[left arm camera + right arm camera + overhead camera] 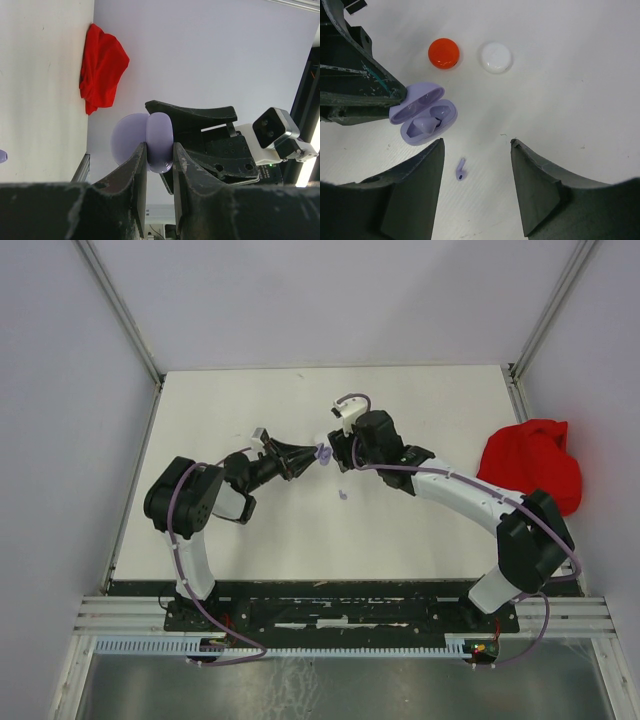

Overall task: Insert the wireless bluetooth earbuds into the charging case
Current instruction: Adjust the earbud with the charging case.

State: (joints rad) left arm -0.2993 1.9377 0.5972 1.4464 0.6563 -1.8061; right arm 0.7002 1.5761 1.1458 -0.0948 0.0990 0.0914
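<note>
From above, the left tool (312, 454) is clamped on the open purple case (323, 452), and a purple earbud (343, 495) lies on the bench (250, 530) just beside it. The left wrist view shows the case pinched tight. In the right wrist view, the right tool (476, 144) stands apart over that loose earbud, and a second earbud (426, 124) sits inside the case.

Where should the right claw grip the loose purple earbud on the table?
Probably from straight above, pinching across the stem near the bulb. The loose purple earbud lies flat on the table, apart from the charging case, well below the fingers of the open right claw.
</note>
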